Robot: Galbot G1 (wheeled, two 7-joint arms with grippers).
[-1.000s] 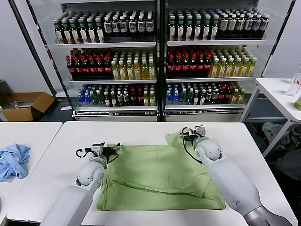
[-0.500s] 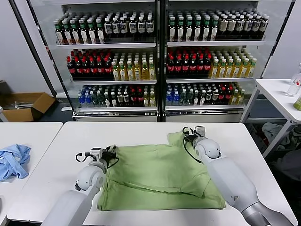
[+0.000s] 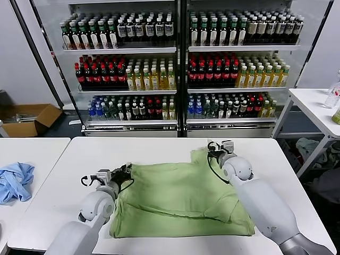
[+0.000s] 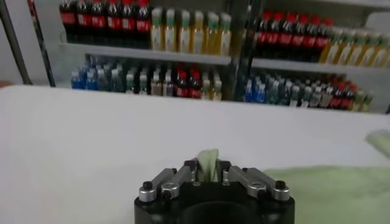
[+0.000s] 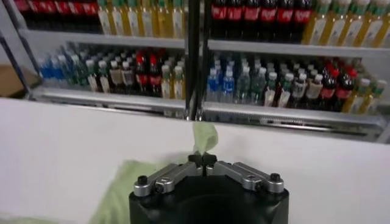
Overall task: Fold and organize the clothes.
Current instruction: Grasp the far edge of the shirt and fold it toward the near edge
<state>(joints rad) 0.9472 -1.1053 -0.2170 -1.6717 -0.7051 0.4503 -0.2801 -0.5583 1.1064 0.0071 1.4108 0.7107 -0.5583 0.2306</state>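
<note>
The light green t-shirt (image 3: 180, 199) lies partly folded on the white table (image 3: 64, 180) in the head view. My left gripper (image 3: 125, 171) is shut on the shirt's far left corner, low over the table; a tuft of green fabric (image 4: 208, 163) sticks out between its fingers in the left wrist view. My right gripper (image 3: 213, 151) is shut on the shirt's far right corner; a green tuft (image 5: 205, 137) rises from its closed tips in the right wrist view, with more shirt (image 5: 125, 189) below.
A blue cloth (image 3: 15, 180) lies on the neighbouring table at the left. Glass-fronted coolers of bottles (image 3: 175, 64) stand behind the table. A cardboard box (image 3: 29, 119) sits on the floor at the far left, and another white table (image 3: 316, 109) stands at the right.
My left gripper has closed on its corner and shifted slightly. My right gripper has shut on its corner and risen a little.
</note>
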